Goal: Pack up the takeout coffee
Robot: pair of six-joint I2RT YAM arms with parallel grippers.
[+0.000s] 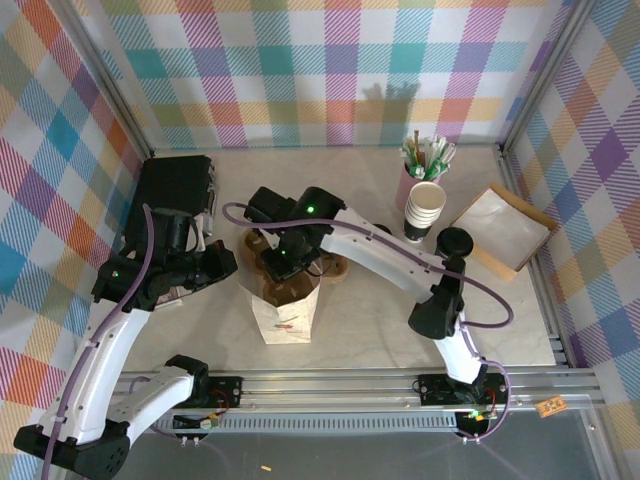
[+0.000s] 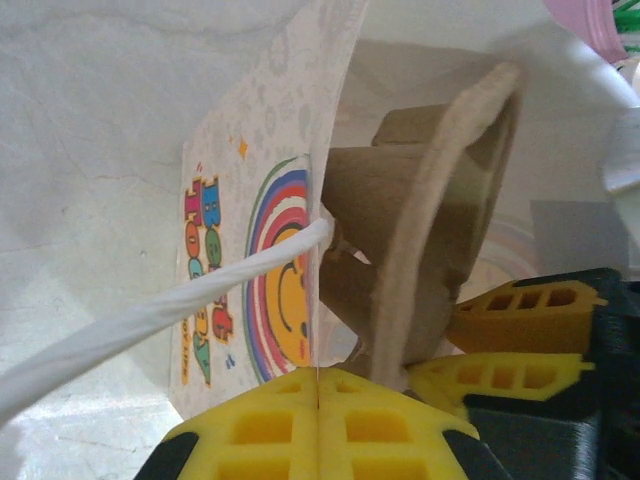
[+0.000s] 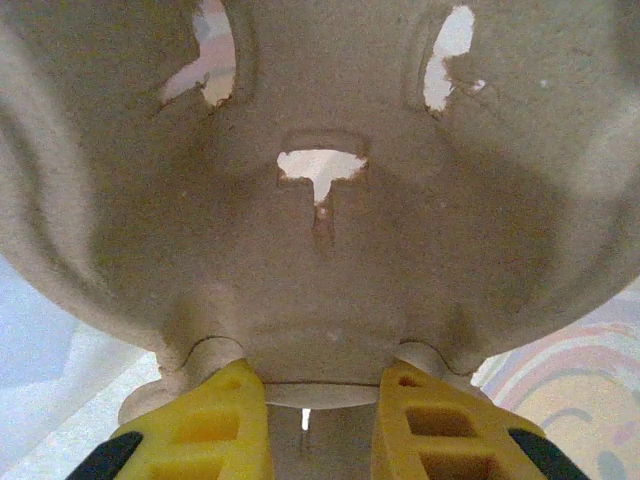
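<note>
Clearly, the packing is at an early stage. The paper bag (image 1: 285,318) stands on the worktop (image 1: 380,320). The left claw (image 2: 318,420) is pressed fully closed on the bag's upper edge, just beside its white cord handle (image 2: 150,320), which seems to keep the mouth open. The right claw (image 3: 320,425) is set narrow and pinches the rim of a moulded-pulp cup carrier (image 3: 320,250). It holds the carrier tilted at the bag's mouth, and the left wrist view suggests it is partly inside. The takeout coffee (image 1: 455,240) shows just its round black lid from above. It stands well to the right of the bag, just beside a stack of lidless cups (image 1: 425,208), with no claw on it.

By my reading, the bag is open and the carrier is at the mouth but not yet seated. What is left is to settle the carrier at the bottom of the bag, fetch the coffee and lower it into the carrier.
</note>
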